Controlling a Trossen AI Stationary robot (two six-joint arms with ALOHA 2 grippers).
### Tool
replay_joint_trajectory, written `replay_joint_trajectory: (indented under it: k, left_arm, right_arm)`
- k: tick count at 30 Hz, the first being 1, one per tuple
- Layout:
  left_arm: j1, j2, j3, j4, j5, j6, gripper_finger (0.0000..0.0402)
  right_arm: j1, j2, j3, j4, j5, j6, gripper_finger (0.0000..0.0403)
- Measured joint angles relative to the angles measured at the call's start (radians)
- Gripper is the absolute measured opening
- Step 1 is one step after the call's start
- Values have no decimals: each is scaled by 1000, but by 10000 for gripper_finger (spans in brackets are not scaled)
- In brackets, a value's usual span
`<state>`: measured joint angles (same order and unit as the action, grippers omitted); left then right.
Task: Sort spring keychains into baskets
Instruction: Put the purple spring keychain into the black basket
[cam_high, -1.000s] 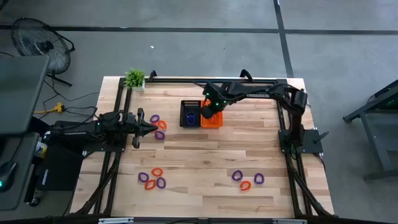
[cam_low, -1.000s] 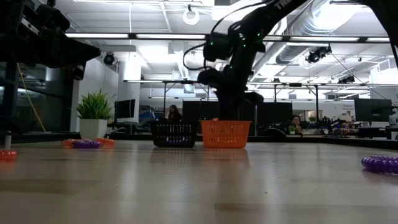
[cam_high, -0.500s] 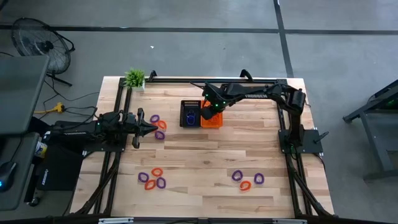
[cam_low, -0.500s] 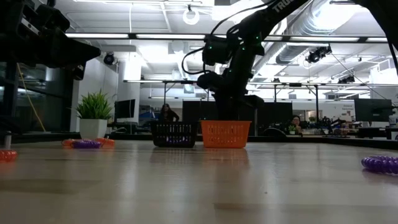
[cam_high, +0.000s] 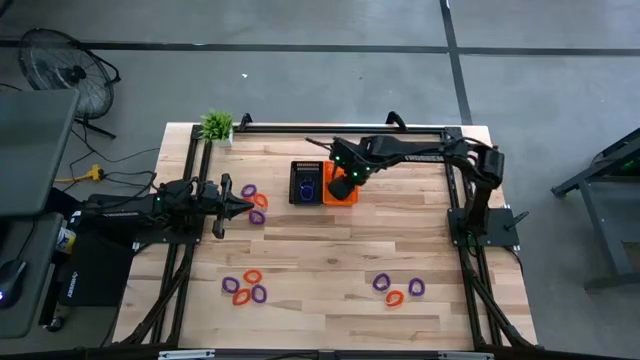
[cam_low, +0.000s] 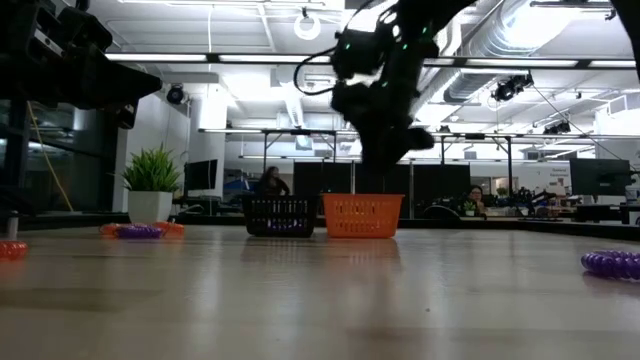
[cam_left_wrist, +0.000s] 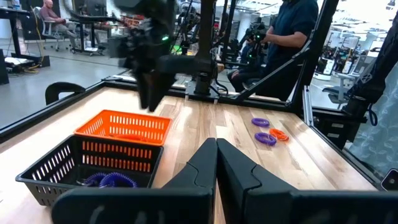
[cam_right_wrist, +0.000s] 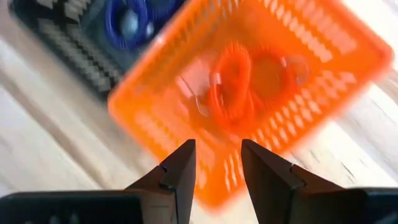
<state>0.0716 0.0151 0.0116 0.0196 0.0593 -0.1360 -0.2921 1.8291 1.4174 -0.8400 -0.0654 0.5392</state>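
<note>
Keychains (cam_high: 253, 196): purple and orange loops lie on the table (cam_high: 330, 260) in three groups, left by the left gripper (cam_high: 244, 205), near-left and near-right; orange ones lie inside the orange basket (cam_high: 343, 194), purple ones in the black basket (cam_high: 306, 183) beside it. Right gripper (cam_right_wrist: 217, 163) hangs over the orange basket, fingers (cam_right_wrist: 180, 171) released and empty. Left fingers (cam_left_wrist: 239, 171) are clenched on nothing. A plant (cam_high: 216, 125) stands at the far-left corner.
</note>
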Motion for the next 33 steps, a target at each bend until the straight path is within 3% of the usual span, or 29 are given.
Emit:
replay_joint_trajectory:
  k: [5,17,23,33]
  left_arm:
    - [0,0,0,0,0,0,1]
    - [0,0,0,0,0,0,1]
    - [0,0,0,0,0,0,1]
    - [0,0,0,0,0,0,1]
  right_arm:
    - [77,-89,-44,-129,40,-91,124]
    - [422,-385,-459,28,-60,-147,124]
    - [545,-384,-539,121,-113,-278,124]
    - [666,-307,-548,254,-120,-500,124]
